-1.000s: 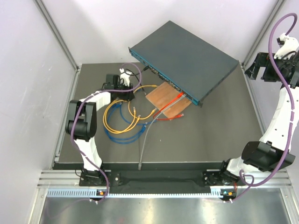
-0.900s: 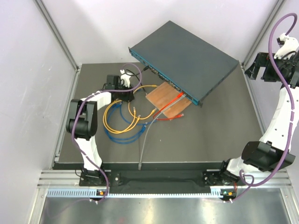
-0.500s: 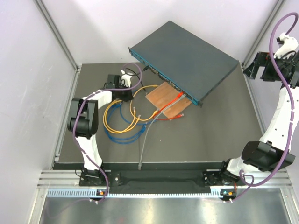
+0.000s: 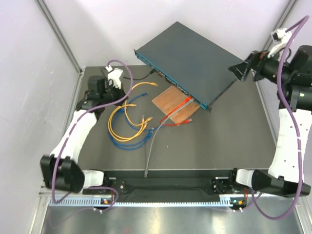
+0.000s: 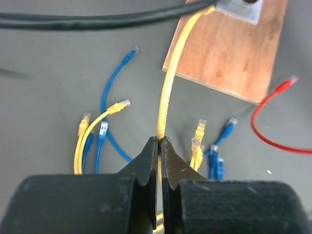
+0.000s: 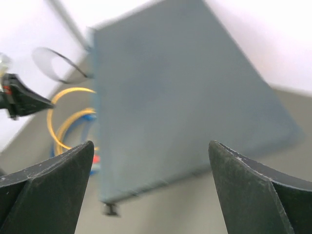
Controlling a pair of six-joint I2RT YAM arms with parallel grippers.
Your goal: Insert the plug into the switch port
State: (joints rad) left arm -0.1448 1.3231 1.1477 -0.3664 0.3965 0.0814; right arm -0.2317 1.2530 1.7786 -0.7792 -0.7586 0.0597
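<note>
Moved: both arms. The left arm now stretches long toward the upper left of the top view. The right end effector has swung in from the right edge to the switch's right corner.
Left end effector: fingers pressed together, pinching the yellow cable at the bottom centre of the wrist view.
Right end effector: fingers spread wide, nothing between them. The blurred switch top fills the gap.
Switch: lies slantwise in the upper centre of the top view, at the back of the worktop.
Plug: on the yellow cable's far end, seemingly just short of the port row, though it is too small to be sure.
Wooden board: lies against the switch's front face.
Loose cables: blue and yellow, lying left of centre.
Black cable: crosses the top of the left wrist view.
</note>
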